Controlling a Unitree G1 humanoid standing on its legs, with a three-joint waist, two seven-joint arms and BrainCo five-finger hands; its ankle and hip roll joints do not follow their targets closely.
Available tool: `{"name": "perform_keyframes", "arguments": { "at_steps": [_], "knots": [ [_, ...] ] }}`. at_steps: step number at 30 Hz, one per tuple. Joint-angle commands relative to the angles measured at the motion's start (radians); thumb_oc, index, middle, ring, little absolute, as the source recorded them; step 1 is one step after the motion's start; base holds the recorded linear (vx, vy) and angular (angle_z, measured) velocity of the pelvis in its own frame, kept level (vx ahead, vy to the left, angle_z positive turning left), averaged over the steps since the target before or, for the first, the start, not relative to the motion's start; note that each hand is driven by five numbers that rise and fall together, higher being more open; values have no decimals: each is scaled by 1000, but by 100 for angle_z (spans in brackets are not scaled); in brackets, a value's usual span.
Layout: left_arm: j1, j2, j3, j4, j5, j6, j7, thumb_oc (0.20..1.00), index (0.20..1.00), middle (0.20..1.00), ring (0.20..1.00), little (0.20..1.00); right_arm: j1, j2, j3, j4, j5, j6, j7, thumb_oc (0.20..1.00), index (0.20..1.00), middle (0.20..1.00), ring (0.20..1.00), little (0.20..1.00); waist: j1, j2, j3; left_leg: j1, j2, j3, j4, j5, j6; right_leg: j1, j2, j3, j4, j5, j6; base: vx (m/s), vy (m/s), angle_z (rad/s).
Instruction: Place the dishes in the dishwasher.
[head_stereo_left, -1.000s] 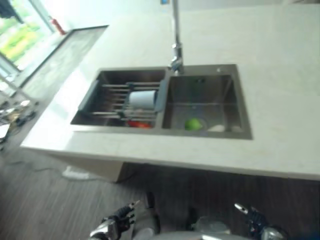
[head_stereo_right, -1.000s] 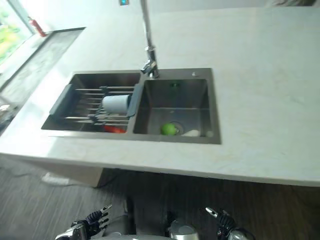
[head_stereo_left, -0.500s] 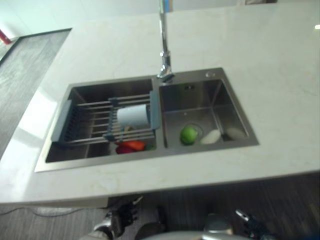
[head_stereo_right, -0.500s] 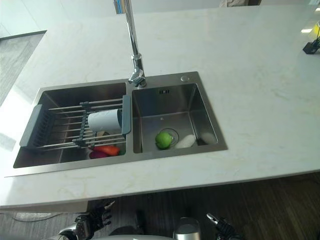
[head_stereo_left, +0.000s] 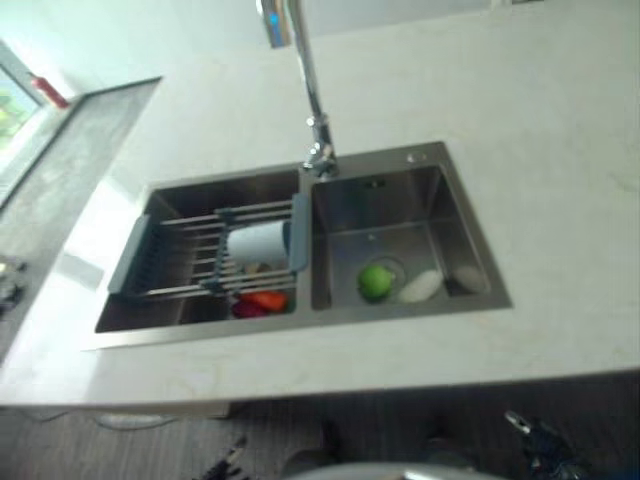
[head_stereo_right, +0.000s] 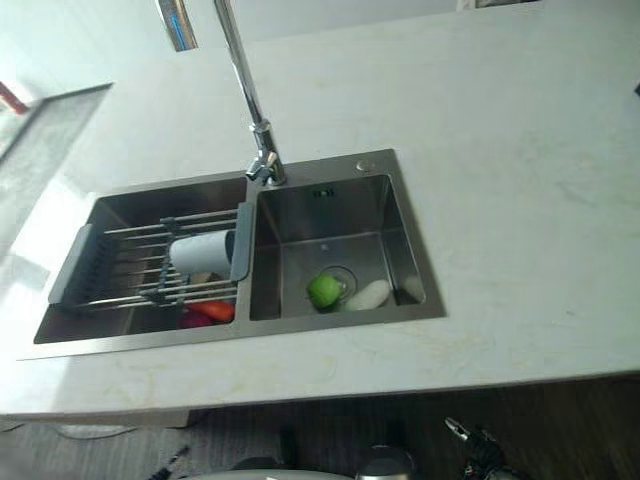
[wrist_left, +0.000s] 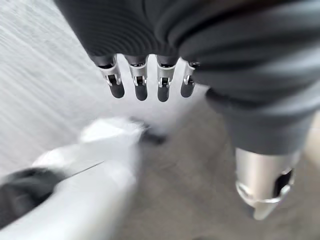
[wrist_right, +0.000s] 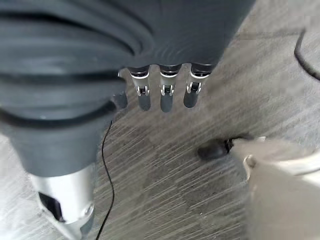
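Cup (head_stereo_right: 198, 252) on rack, seemingly well above right hand (head_stereo_right: 478, 448)

Pale stone counter (head_stereo_right: 520, 200), grey floor (wrist_right: 165, 170)

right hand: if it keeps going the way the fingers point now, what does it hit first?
Probably the floor. In its wrist view the right hand hangs with straight, empty fingers aimed down at grey floor, nothing between. It sits below the counter edge, so the sink isn't in line. Depth unclear.

left hand (wrist_left: 150, 45): low, fingers (wrist_left: 141, 85) relaxed, holding nothing | right hand (wrist_right: 165, 45): low, likewise
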Motion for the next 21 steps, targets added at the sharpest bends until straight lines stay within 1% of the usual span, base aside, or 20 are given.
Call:
{"name": "perform_keyframes", "arguments": {
  "at_steps": [1,2,3,4,5,6,7,8,9,10,11,13,15,18,19,20,21],
  "knots": [
    [-46,102,28,99,71,-90,116,1000,1000,1000,1000,1000,-46,-1,-20,70,53,-46,1,1000,1000,1000,1000,1000,24,-19,33,-2,-20,-15,17,-98,12,-24,-41,-50,155,-180,-3,-76,-26,17],
    [-41,130,49,112,95,-115,156,1000,1000,1000,1000,1000,-48,-8,-19,78,64,-46,1,1000,1000,1000,1000,1000,28,-14,31,-6,-20,-18,17,-93,10,-24,-41,-56,152,-178,-5,-69,-46,31],
    [-32,236,109,153,180,-175,250,1000,1000,1000,1000,1000,-49,-29,-21,98,93,-46,9,1000,1000,1000,1000,1000,41,-2,25,-7,-21,-30,17,-89,7,-15,-37,-65,150,-185,-8,-58,-41,33],
    [-27,294,131,175,220,-241,324,1000,1000,1000,1000,1000,-51,-38,-15,104,111,-45,14,1000,1000,1000,1000,1000,44,3,23,-9,-21,-34,18,-87,7,-13,-34,-66,149,-186,-10,-45,-35,34],
    [-25,318,142,183,233,-261,337,1000,1000,1000,1000,1000,-52,-41,-13,104,116,-43,14,1000,1000,1000,1000,1000,46,5,20,-12,-21,-36,17,-84,7,-15,-32,-66,147,-183,-11,-42,-49,29],
    [-17,433,201,207,254,-396,409,1000,1000,1000,1000,1000,-56,-52,-1,101,137,-31,16,1000,1000,1000,1000,1000,52,9,20,-10,-20,-43,20,-84,6,-8,-28,-67,146,-187,-15,-43,-70,28],
    [-16,508,241,207,283,-496,441,1000,1000,1000,1000,1000,-58,-56,10,98,152,-25,18,1000,1000,1000,1000,1000,56,10,18,-11,-18,-44,21,-82,6,-5,-24,-66,145,-187,-17,-46,-102,25],
    [-19,572,280,191,297,-551,453,1000,1000,1000,1000,1000,-57,-54,21,94,165,-22,20,1000,1000,1000,1000,1000,60,9,15,-12,-15,-44,21,-81,5,-2,-21,-67,143,-187,-18,-48,-123,25],
    [-34,649,331,127,339,-613,485,1000,1000,1000,1000,1000,-53,-42,32,83,180,-24,15,1000,1000,1000,1000,1000,68,5,11,-13,-12,-48,21,-81,4,1,-17,-71,141,-185,-18,-48,-141,36],
    [-55,694,349,69,362,-620,507,1000,1000,1000,1000,1000,-52,-32,42,72,194,-25,7,1000,1000,1000,1000,1000,75,4,5,-20,-10,-51,19,-78,3,0,-13,-75,135,-181,-18,-44,-175,37],
    [-91,742,358,-33,387,-653,536,1000,1000,1000,1000,1000,-51,-15,57,56,214,-25,-3,1000,1000,1000,1000,1000,84,-3,-1,-23,-6,-54,17,-77,-1,6,-10,-84,127,-178,-18,-24,-166,32],
    [-167,778,326,-217,412,-644,589,1000,1000,1000,1000,1000,-50,4,67,32,221,-17,-14,1000,1000,1000,1000,1000,92,-13,-7,-20,-2,-58,12,-77,-5,16,-3,-91,114,-177,-18,9,-136,17],
    [-233,798,267,-351,436,-681,607,1000,1000,1000,1000,1000,-50,17,77,13,199,2,-25,1000,1000,1000,1000,1000,89,-22,-17,-15,1,-54,9,-80,-8,21,3,-89,106,-176,-18,35,-70,0],
    [-361,785,115,-559,467,-685,550,1000,1000,1000,1000,1000,-44,36,88,-3,186,15,-32,1000,1000,1000,1000,1000,70,-38,-22,2,7,-34,9,-88,-10,29,9,-78,99,-175,-15,73,-39,-13],
    [-389,771,73,-615,488,-671,538,1000,1000,1000,1000,1000,-41,41,89,-5,185,17,-32,1000,1000,1000,1000,1000,65,-42,-23,6,9,-28,9,-89,-11,31,10,-73,97,-174,-14,85,-16,-15],
    [-431,737,3,-717,528,-624,520,1000,1000,1000,1000,1000,-31,49,88,-5,178,18,-28,1000,1000,1000,1000,1000,50,-49,-23,12,12,-16,9,-92,-11,31,11,-65,94,-170,-9,83,-9,-29],
    [-450,721,-29,-749,552,-614,497,1000,1000,1000,1000,1000,-26,53,85,-5,173,20,-28,1000,1000,1000,1000,1000,45,-52,-23,16,13,-9,9,-94,-11,32,11,-60,90,-168,-6,87,2,-31]
  ]
}}
